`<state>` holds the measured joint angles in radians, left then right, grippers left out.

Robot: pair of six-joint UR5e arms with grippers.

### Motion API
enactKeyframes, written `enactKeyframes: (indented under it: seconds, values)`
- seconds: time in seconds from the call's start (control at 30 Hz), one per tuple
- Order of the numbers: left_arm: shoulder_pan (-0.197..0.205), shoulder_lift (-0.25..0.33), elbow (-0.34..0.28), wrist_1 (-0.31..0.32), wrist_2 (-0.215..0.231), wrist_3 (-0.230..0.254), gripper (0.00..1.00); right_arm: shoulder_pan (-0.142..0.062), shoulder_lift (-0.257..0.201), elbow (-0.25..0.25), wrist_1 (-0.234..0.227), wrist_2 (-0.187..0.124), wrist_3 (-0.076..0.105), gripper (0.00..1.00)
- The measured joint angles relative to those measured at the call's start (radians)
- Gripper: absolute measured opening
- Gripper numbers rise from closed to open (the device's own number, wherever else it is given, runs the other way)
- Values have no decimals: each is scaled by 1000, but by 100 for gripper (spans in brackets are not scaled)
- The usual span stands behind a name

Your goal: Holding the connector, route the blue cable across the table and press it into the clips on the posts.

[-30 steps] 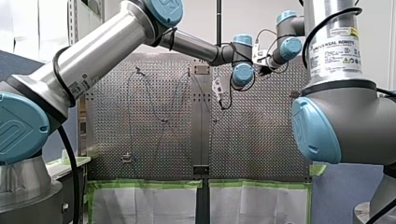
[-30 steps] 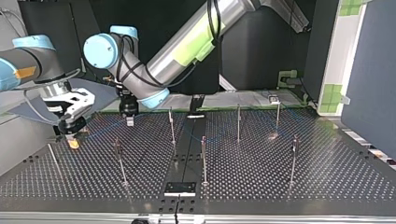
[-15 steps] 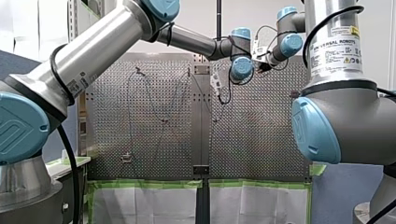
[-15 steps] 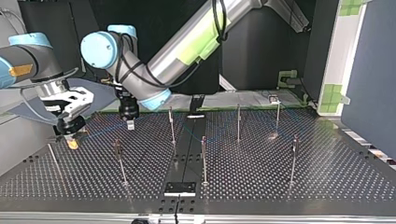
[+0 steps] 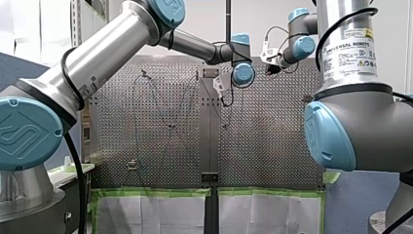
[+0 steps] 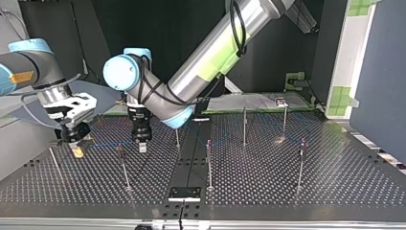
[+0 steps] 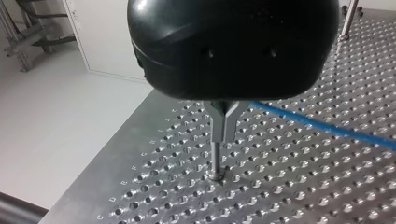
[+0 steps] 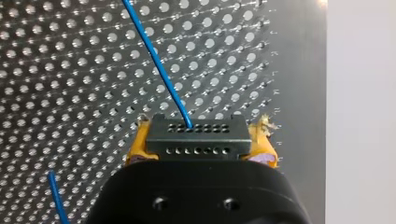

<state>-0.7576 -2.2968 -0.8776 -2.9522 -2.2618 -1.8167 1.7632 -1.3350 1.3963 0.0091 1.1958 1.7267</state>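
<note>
In the right wrist view my right gripper is shut on the black connector, its yellow pads on either side. The blue cable leaves the connector over the perforated table. In the top view my right gripper hangs at the left. The cable runs from it to my left gripper. My left gripper has its metal fingers shut on the cable, which trails off to one side. A thin post stands just under the fingertips.
Several thin posts stand on the table, among them one beside my left gripper, one nearer the camera and one at the middle. A black plate lies near the front edge. The table's edge is close to my left gripper.
In the top view my left gripper has moved right and nearer the camera, drawing the cable with it. My right gripper has moved slightly nearer the camera with the connector.
</note>
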Motion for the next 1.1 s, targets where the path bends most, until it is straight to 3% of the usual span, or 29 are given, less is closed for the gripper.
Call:
enactKeyframes:
  seconds: [0.27,0.47,0.8,0.87,0.9,0.97,1.0,1.07,1.1]
  values:
    - [25,-7,-1,36,57,9,2,-3,26,-29,0,-3,8,0]
    - [50,-37,-1,52,102,10,2,-20,60,-44,-4,-15,8,0]
    - [75,-44,1,59,121,10,2,-51,86,-70,-10,-50,9,0]
    - [74,-44,1,59,121,9,25,-57,89,-71,-12,-53,9,0]
    - [74,-44,1,59,121,9,25,-60,90,-71,-12,-54,9,0]
    - [72,-44,2,59,123,8,47,-66,93,-71,-13,-56,8,0]
    - [70,-44,2,58,125,7,47,-68,94,-71,-13,-56,8,0]
    - [68,-44,2,57,135,5,76,-73,95,-71,-14,-57,7,0]
    - [67,-44,2,56,139,4,76,-74,95,-71,-14,-58,7,0]
